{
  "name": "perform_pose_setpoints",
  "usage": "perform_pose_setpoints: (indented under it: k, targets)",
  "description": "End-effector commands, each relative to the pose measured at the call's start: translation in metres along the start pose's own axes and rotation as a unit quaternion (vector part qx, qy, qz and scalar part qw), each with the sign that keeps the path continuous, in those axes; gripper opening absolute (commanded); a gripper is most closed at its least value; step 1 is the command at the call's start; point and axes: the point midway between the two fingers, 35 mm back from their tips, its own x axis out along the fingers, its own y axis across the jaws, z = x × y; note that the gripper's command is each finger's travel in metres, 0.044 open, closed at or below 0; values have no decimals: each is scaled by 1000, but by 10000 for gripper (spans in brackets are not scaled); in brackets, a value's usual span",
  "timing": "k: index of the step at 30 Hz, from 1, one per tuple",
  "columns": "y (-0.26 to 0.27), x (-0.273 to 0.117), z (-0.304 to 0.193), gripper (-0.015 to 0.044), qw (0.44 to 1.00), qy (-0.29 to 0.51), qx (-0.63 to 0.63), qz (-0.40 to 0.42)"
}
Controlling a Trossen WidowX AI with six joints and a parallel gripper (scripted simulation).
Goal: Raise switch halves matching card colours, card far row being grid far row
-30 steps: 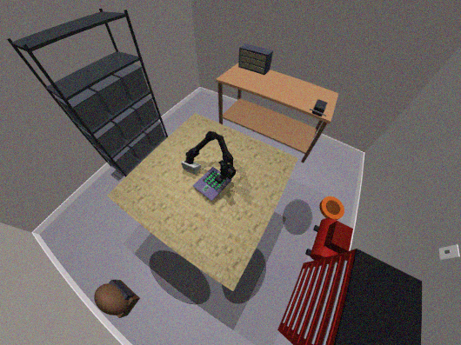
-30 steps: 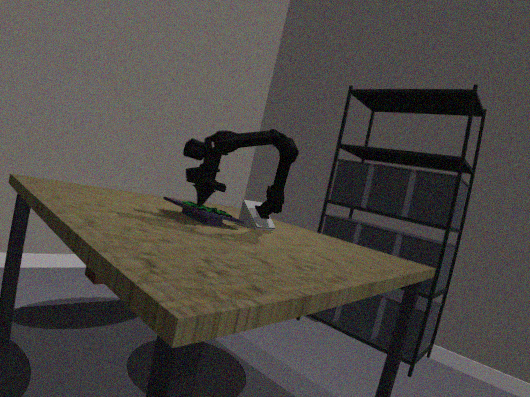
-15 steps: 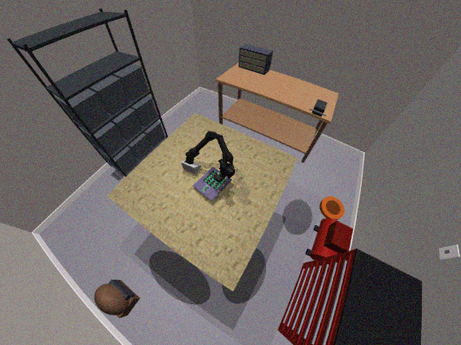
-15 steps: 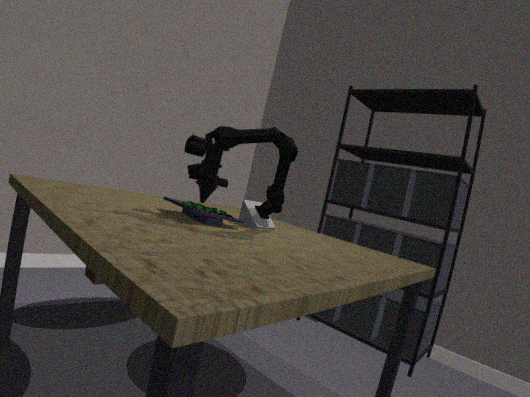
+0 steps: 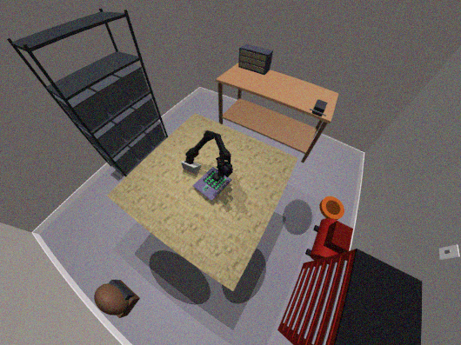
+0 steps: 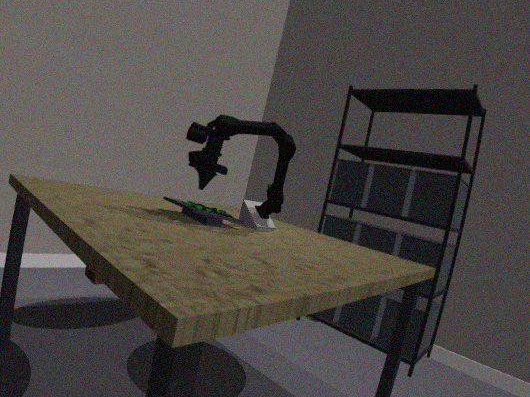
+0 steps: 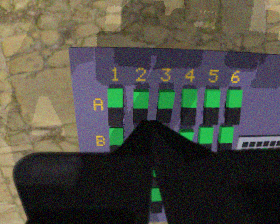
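Observation:
The purple switch panel [image 5: 211, 195] [image 6: 202, 216] [image 7: 86, 75] lies on the table before the arm. My gripper [image 5: 217, 177] [image 6: 201, 188] [image 7: 148, 127] is shut and empty, and hangs above the panel. In the wrist view its tips overlap the near ends of A2 [image 7: 141, 100] and A3 [image 7: 166, 100]. Row A shows green far halves and dark near halves; which halves are raised is hard to tell. B1 [image 7: 115, 136], B5 [image 7: 206, 135] and B6 [image 7: 226, 134] partly show. The fingers hide B2, B3 and most lower switches. The card [image 7: 260, 143] is cut off at right; its far row shows dark squares.
The arm's pale base block [image 5: 191, 168] [image 6: 257, 219] stands close behind the panel on the wooden table [image 5: 174, 202] [image 6: 250, 273]. A shelf rack [image 5: 93, 82] [image 6: 415, 158] and a workbench [image 5: 278, 87] stand beyond the table.

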Motion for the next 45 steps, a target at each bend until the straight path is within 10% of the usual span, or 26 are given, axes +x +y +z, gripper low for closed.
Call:
perform_pose_setpoints:
  k: [1, 45]
  targets:
    - [1, 28, -1, 0, 1000, 14, -2, 0]
    - [1, 55, -1, 0, 1000, 15, -2, 1]
